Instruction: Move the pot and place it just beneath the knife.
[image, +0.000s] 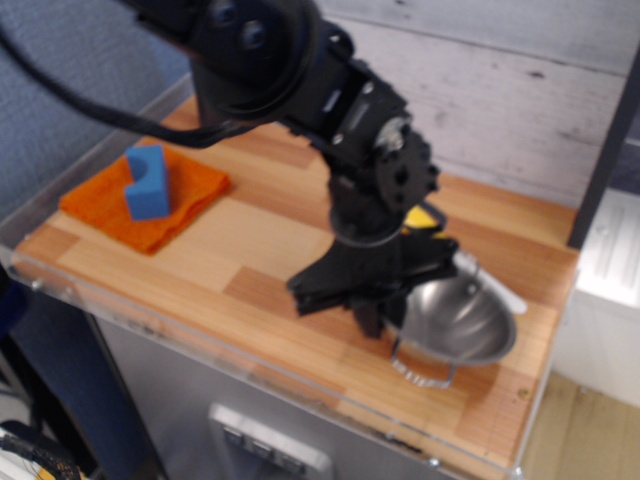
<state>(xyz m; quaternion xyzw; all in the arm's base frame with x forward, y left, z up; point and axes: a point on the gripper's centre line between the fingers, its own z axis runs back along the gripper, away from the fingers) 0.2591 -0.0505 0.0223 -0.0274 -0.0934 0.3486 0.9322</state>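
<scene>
The shiny steel pot (458, 322) sits at the front right of the wooden table (250, 250), a wire handle pointing toward the front edge. My gripper (385, 318) is at the pot's left rim and appears shut on it; the black fingertips show there. The knife is mostly hidden behind the arm: a bit of its yellow handle (425, 219) and the tip of its white blade (508, 298) show just behind the pot.
An orange cloth (145, 200) with a blue block (148, 183) on it lies at the table's left. A clear plastic lip runs along the front edge (200, 340). A grey plank wall (520, 100) stands behind.
</scene>
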